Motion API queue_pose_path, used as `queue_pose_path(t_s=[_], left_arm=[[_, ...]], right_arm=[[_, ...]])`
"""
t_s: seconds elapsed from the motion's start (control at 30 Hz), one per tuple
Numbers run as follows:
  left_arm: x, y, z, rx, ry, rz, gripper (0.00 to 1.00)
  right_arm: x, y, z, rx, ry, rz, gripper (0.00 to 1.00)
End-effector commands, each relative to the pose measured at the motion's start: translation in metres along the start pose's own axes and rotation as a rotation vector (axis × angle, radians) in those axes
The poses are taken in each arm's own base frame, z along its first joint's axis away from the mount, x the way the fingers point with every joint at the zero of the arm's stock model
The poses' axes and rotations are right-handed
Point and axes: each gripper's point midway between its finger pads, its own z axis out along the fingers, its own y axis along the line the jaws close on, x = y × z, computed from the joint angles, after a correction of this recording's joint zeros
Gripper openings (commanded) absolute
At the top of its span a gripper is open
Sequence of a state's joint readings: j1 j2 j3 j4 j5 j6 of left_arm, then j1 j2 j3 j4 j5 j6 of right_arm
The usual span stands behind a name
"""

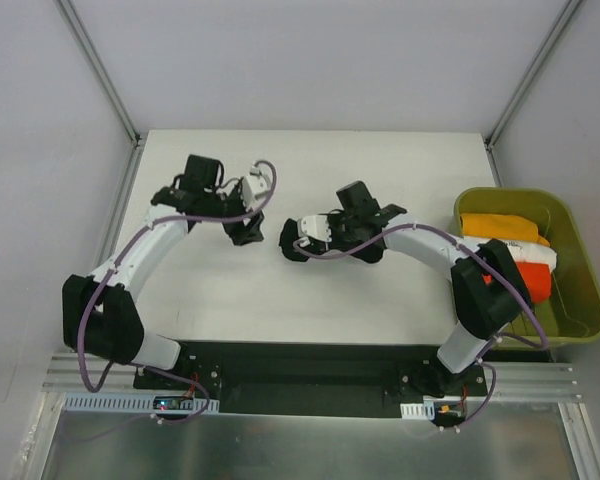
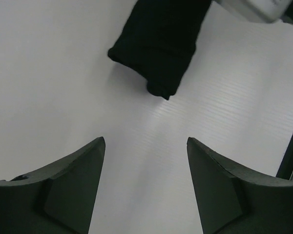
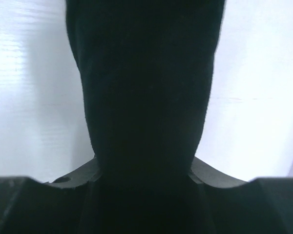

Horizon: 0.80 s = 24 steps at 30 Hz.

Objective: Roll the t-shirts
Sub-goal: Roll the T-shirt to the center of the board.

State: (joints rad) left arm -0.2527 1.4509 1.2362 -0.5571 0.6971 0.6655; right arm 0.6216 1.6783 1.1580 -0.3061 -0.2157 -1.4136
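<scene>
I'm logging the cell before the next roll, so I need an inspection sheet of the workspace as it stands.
Surface: white table, ridged sheet.
Job's things: black t-shirt rolled; orange t-shirt, white t-shirt, red-orange t-shirt in the olive-green tub at right.
Clutter: nothing seen.
Grippers: left gripper open, jaws empty; right gripper shut on the black t-shirt.
Cables: purple cables run along both arms.
Surroundings: grey walls, metal frame.

Matt black cloth t-shirt (image 2: pixel 158 44), smooth faintly ribbed white table (image 2: pixel 49 73), plastic tub (image 1: pixel 572 285)
</scene>
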Motion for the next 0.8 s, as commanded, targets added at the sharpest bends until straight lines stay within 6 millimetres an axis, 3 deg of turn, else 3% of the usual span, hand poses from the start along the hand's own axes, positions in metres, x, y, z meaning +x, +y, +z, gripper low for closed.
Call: queue_pose_path(t_s=[0.0, 0.03, 0.17, 0.3, 0.33, 0.77], left_arm=[[0.004, -0.035, 0.024, -0.01, -0.086, 0.212, 0.68], [0.007, -0.041, 0.029, -0.002, -0.092, 0.235, 0.69], [0.012, -0.067, 0.053, 0.064, -0.126, 0.233, 0.71], [0.01, -0.082, 0.071, 0.128, -0.149, 0.209, 0.73], [0.01, -0.087, 0.075, 0.148, -0.151, 0.213, 0.79], [0.047, -0.108, 0.133, 0.301, -0.091, 0.261, 0.8]], right_arm=[[-0.015, -0.01, 0.0, 0.159, -0.022, 0.017, 0.01], [-0.008, 0.004, 0.005, 0.139, 0.009, 0.026, 0.01], [-0.01, 0.044, 0.013, 0.077, 0.019, 0.002, 0.01], [-0.008, 0.067, 0.014, 0.03, 0.029, 0.028, 0.01], [-0.008, 0.07, 0.014, 0.024, 0.029, 0.036, 0.01], [-0.004, 0.092, 0.016, -0.016, 0.03, 0.086, 0.01]])
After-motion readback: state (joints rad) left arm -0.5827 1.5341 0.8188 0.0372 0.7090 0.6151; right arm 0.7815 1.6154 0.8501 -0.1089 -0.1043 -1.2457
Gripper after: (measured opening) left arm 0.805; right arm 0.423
